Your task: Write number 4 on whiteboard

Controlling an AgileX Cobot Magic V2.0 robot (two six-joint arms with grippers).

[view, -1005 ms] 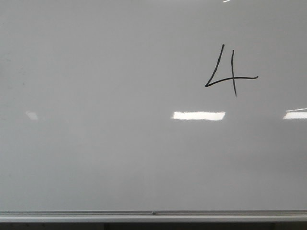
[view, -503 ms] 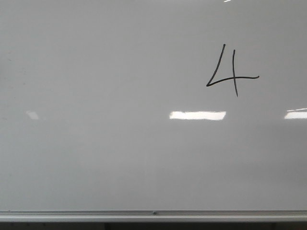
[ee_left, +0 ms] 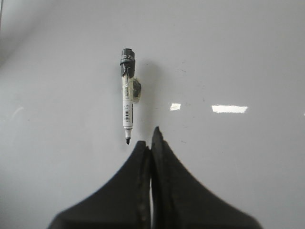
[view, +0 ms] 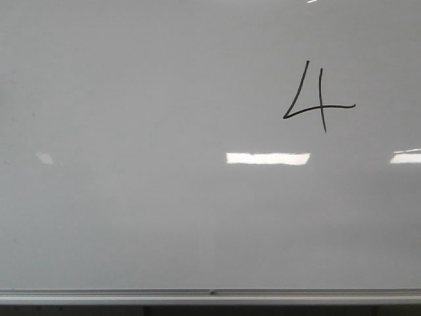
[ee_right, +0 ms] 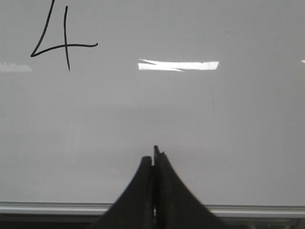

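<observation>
A black hand-drawn number 4 (view: 314, 99) stands at the upper right of the whiteboard (view: 164, 197); it also shows in the right wrist view (ee_right: 59, 43). My left gripper (ee_left: 150, 138) is shut and empty. An uncapped marker (ee_left: 127, 102) lies on the board just beyond its tips, apart from them, tip toward the gripper. My right gripper (ee_right: 155, 155) is shut and empty, low over the board near its rail. Neither gripper shows in the front view.
The silver bottom rail (view: 210, 296) runs along the board's lower edge and shows in the right wrist view (ee_right: 47, 208). Bright light reflections (view: 268, 158) lie across the board below the 4.
The light reflection below the 4 has widened slightly to the left. The 4 and the board are unchanged.
</observation>
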